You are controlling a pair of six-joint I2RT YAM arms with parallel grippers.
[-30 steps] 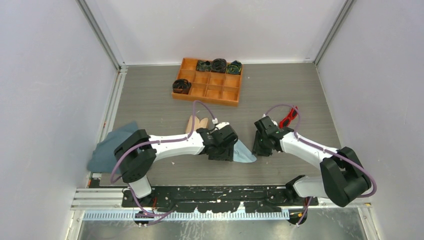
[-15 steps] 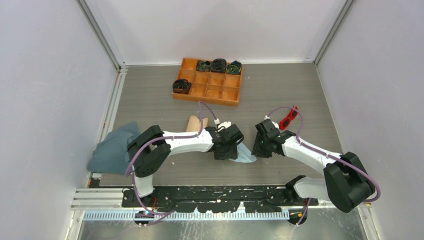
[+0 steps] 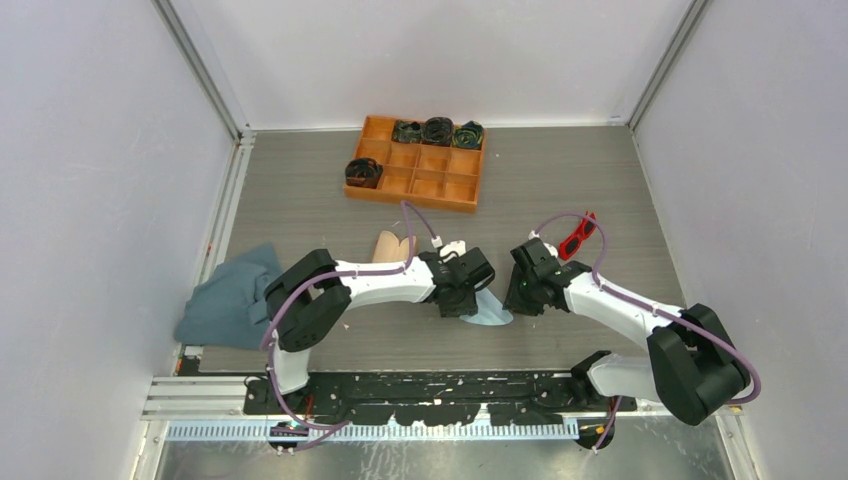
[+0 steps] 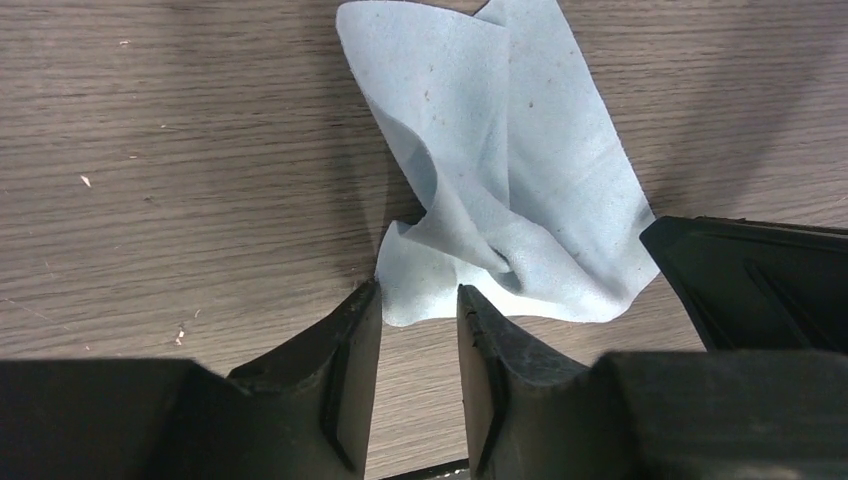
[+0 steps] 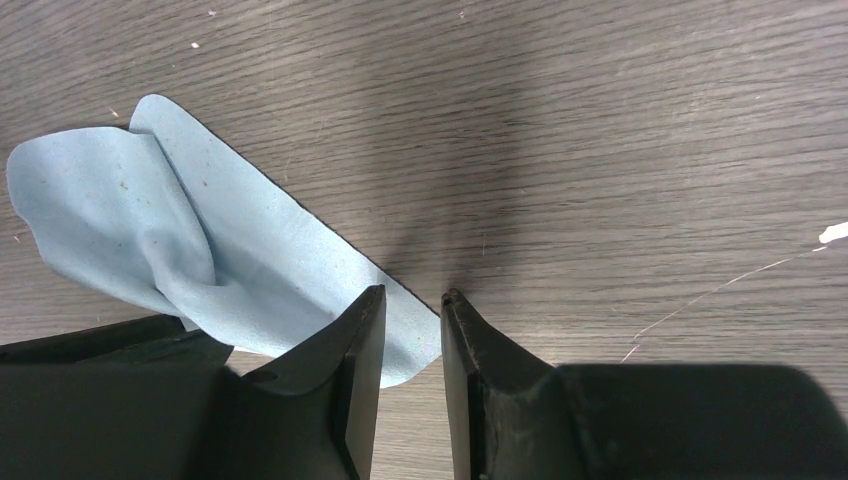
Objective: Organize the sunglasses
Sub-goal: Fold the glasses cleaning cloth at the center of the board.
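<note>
The red sunglasses point(image 3: 578, 236) lie on the table just behind my right arm, held by neither gripper. A small light blue cloth point(image 3: 492, 314) lies crumpled between my two grippers. My left gripper point(image 3: 468, 297) is low at the cloth's left end; in the left wrist view point(image 4: 418, 300) its jaws stand a little apart, with a corner of the cloth point(image 4: 510, 180) between the tips. My right gripper point(image 3: 520, 293) is at the cloth's right end; in the right wrist view point(image 5: 412, 300) its jaws are narrowly apart over the cloth's point(image 5: 150, 220) corner.
An orange divided tray point(image 3: 455, 189) with several dark rolled items stands at the back centre. A tan object point(image 3: 388, 243) lies partly under my left arm. A dark blue-grey cloth point(image 3: 225, 298) lies at the table's left edge.
My left gripper has moved right, up to the light blue cloth's left end. My right gripper has shifted only slightly. The sunglasses have not moved.
</note>
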